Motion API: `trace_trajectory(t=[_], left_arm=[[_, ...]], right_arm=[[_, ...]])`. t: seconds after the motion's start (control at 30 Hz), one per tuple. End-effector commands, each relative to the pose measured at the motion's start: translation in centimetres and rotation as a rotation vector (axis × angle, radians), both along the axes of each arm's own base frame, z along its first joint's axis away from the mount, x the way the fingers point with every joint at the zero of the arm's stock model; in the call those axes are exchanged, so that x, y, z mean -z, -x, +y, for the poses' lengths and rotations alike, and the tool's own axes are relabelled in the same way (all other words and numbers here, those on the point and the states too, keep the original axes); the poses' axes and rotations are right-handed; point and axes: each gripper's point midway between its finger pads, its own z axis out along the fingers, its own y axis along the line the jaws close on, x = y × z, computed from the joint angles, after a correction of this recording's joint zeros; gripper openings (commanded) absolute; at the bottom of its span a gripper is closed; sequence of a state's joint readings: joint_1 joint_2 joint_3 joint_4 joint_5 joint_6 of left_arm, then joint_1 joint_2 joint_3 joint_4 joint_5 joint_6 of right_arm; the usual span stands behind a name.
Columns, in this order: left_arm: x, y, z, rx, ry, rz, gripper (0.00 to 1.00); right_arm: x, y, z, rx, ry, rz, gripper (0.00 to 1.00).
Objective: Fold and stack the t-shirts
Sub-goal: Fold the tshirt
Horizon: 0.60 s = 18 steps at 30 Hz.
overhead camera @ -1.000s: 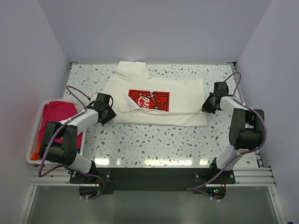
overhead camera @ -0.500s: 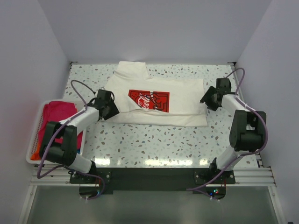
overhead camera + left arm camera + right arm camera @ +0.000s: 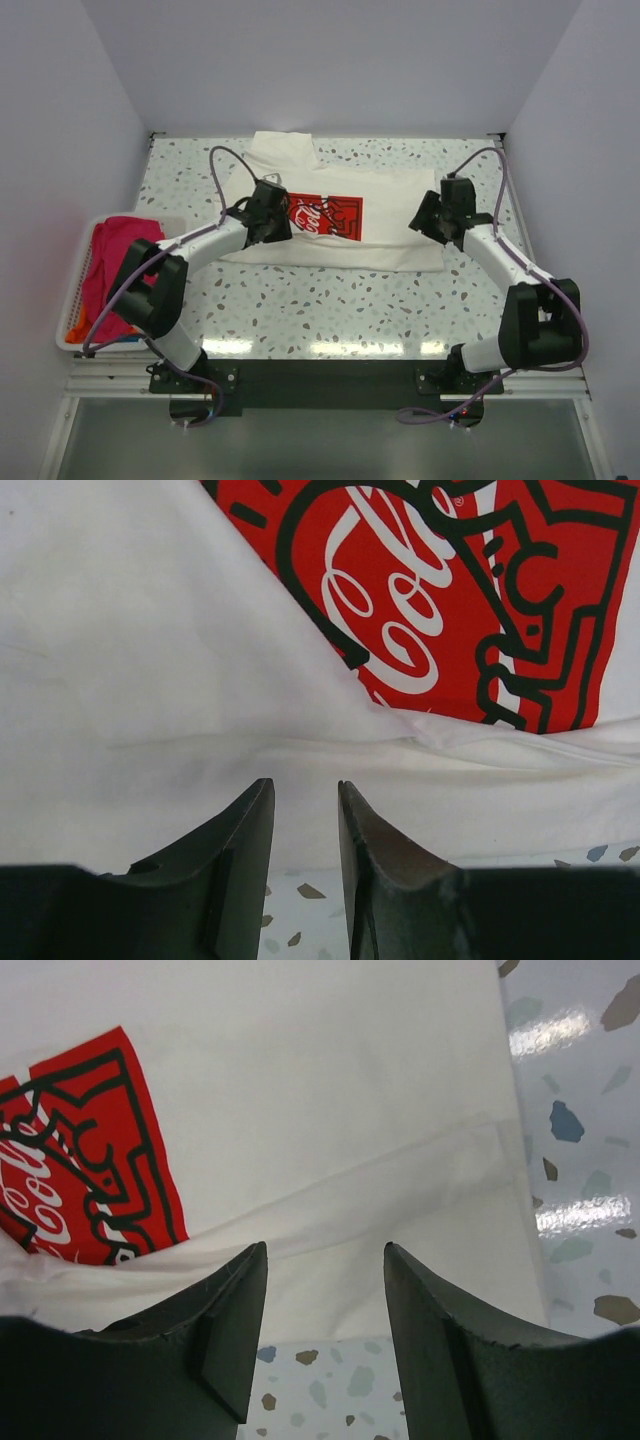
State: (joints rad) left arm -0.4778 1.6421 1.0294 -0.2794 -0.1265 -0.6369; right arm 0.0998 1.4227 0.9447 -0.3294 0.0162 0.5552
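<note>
**Mid-fold on the white shirt, both grippers empty**

You are partway through folding the white t-shirt (image 3: 345, 228). It lies flat on the table (image 3: 330, 300) toward 12 o'clock, red logo up. A flap is already laid across its 9 o'clock side, and one sleeve or corner sticks out at 11 o'clock.

The left gripper (image 3: 274, 216) sits over the shirt's 9 o'clock part. In the wrist view its fingers (image 3: 238, 845) are only a narrow slit apart, with nothing between them, above the near hem. The right gripper (image 3: 426, 218) is at the shirt's 3 o'clock edge. Its fingers (image 3: 232, 1310) are spread wider and hold nothing, with the near right corner of the shirt below them.

Next move, as I judge it: lower both onto the near hem, pinch one layer only on each side, and carry it toward 12 o'clock. Keep both sides level so the logo does not skew. The left gap looks tight for catching cloth, so open it first.

Counts:
- One white shirt on the table.
- One basket (image 3: 64, 335) at 9 o'clock.
- One pink garment (image 3: 125, 245) in it, with a scrap of orange cloth (image 3: 76, 326) below. You cannot tell how many pieces there are in all.
- Two grippers.
</note>
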Motion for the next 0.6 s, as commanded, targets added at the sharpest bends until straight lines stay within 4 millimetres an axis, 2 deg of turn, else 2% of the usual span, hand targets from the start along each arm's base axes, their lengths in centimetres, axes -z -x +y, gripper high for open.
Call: trace_trajectory(t=[0.0, 0.2, 0.57], left_arm=[[-1.5, -1.3, -1.5, 0.040, -0.022, -0.056, 0.36], [-1.1, -1.4, -3.1, 0.079, -0.047, -0.059, 0.46], [0.9, -2.0, -3.4, 0.104, -0.190, -0.038, 0.50]], right_arm=[[0.0, 0.7, 0.7, -0.014, 0.016, -0.021, 0.53], [0.9, 1.9, 3.0, -0.074, 0.019, -0.008, 0.53], [1.9, 3.0, 4.3, -0.109, 0.020, 0.000, 0.53]])
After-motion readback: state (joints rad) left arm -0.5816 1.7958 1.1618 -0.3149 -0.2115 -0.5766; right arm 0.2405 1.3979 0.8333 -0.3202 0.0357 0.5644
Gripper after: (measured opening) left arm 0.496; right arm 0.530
